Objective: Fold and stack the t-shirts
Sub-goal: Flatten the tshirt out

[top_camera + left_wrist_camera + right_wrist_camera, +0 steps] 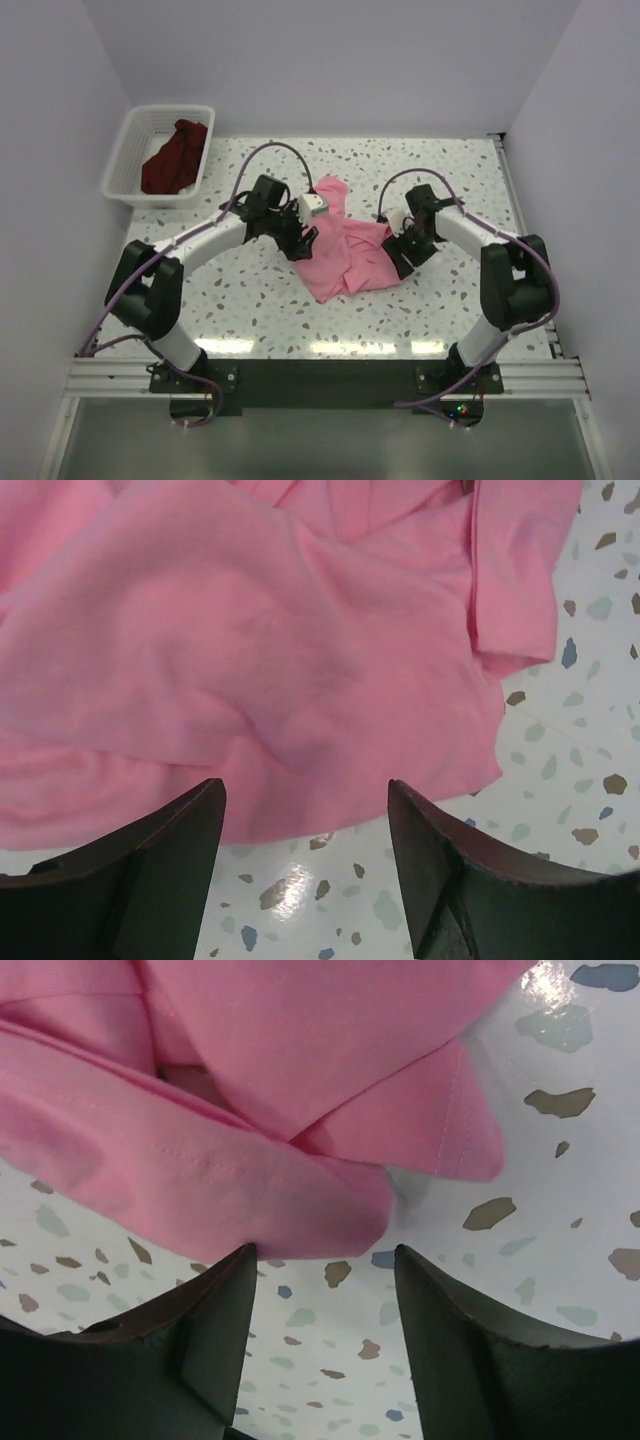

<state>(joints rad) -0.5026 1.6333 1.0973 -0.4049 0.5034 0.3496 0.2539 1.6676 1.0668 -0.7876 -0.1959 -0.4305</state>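
White plastic lattice forms the basket (120, 152), which sits well to the left of the pink t-shirt (350, 258) and farther back, at the table's (460, 175) far-left corner. The dark maroon t-shirt (176, 157) lies bunched inside it, spilling toward its right wall.

The left gripper (303, 240) hovers at the pink t-shirt's left edge. In the left wrist view its two dark fingers (165, 875) stand apart with the shirt's hem showing between their tips, and speckled tabletop nearer the hand.

The pink t-shirt itself lies crumpled and partly folded over on the table, midway between the two arms. One sleeve points away toward the back, and creases run across the body.

The right gripper (402, 257) sits at the pink t-shirt's right edge. Its fingers (215, 1325) are likewise spread and hold nothing. In the right wrist view a folded, stitched fold of pink cloth lies just beyond the tip of the left-hand finger, with bare table under the gap.
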